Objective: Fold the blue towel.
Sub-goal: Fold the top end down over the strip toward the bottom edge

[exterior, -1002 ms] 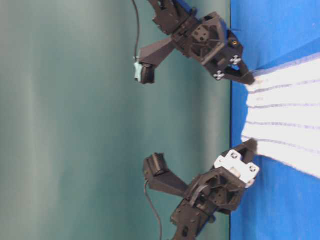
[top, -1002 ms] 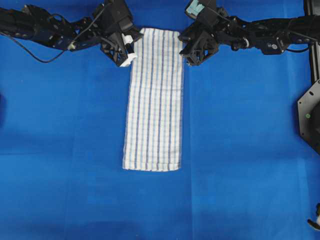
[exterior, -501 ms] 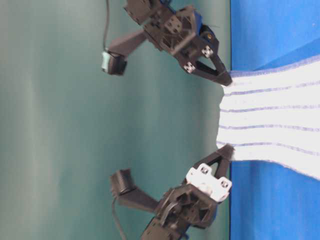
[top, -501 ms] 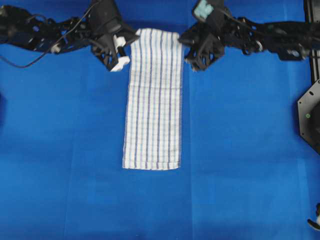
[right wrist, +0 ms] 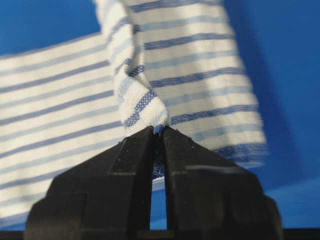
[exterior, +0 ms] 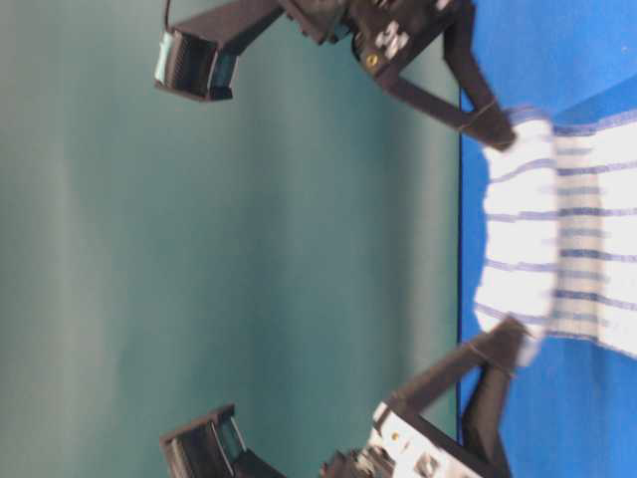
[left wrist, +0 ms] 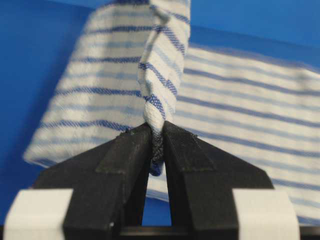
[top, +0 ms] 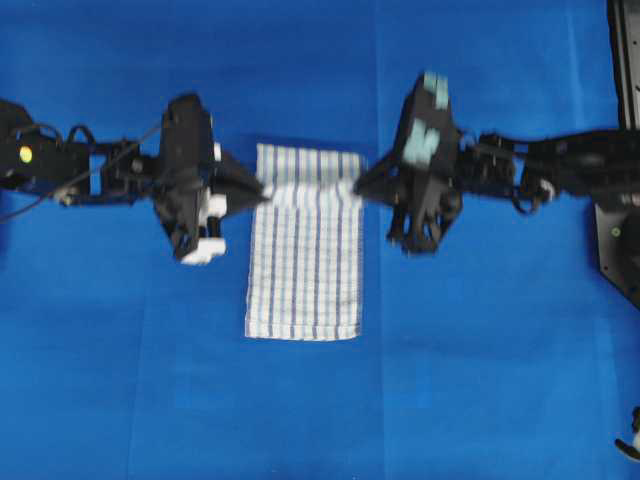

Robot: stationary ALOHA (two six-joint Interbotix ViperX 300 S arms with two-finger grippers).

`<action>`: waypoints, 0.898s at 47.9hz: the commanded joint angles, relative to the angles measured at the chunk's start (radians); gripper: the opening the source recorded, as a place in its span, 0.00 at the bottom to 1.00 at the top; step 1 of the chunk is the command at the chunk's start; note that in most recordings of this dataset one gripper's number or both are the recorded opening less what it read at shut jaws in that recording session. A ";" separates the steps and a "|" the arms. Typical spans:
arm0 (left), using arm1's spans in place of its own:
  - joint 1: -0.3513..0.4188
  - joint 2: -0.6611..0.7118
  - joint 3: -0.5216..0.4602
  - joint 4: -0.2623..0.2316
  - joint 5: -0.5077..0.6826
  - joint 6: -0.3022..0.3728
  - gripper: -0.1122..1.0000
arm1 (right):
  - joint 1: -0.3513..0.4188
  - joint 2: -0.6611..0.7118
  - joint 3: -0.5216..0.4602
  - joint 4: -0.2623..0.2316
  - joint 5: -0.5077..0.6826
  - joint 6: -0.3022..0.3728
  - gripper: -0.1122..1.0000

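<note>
Striped cloth, the blue towel (top: 305, 255), is laid lengthwise on the blue-covered tabletop (top: 480, 360), with its near end flat and its far end lifted and doubled back over the rest. A fold line is seen across the towel's far part in the overhead view, and the raised edge is stretched between the two hands.

The left hand (top: 262, 190) is closed on the towel's left far corner; in the left wrist view a twisted pinch of striped fabric is clamped between the two black fingers (left wrist: 125, 160), which are pressed nearly together. White tape is seen on the outer part of this hand.

The right hand (top: 358, 187) is likewise closed on the right far corner; in the right wrist view a bunched tip of cloth is gripped between its black fingers (right wrist: 132, 160), with only a thin slit left between them.

In the table-level view the held edge (exterior: 518, 224) is seen raised above the tabletop, curved between the two gripping points, while the remaining cloth lies flat beyond it. Both arms are extended from opposite sides toward the towel.
</note>
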 commanded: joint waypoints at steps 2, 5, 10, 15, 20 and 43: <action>-0.081 -0.025 -0.002 -0.002 -0.023 -0.032 0.17 | 0.063 -0.020 -0.006 0.017 -0.031 0.002 0.16; -0.121 -0.023 -0.002 -0.002 -0.035 -0.037 0.17 | 0.087 -0.015 -0.006 0.025 -0.041 0.002 0.16; -0.181 -0.017 -0.005 -0.002 -0.051 -0.038 0.17 | 0.123 -0.005 -0.008 0.032 -0.058 0.002 0.16; -0.221 -0.009 -0.011 -0.009 -0.061 -0.038 0.17 | 0.155 0.014 -0.011 0.051 -0.067 0.002 0.16; -0.236 0.000 -0.009 -0.021 -0.061 -0.038 0.17 | 0.176 0.035 -0.014 0.057 -0.069 0.002 0.16; -0.253 0.129 -0.052 -0.028 -0.069 -0.041 0.17 | 0.235 0.107 -0.031 0.074 -0.097 0.002 0.16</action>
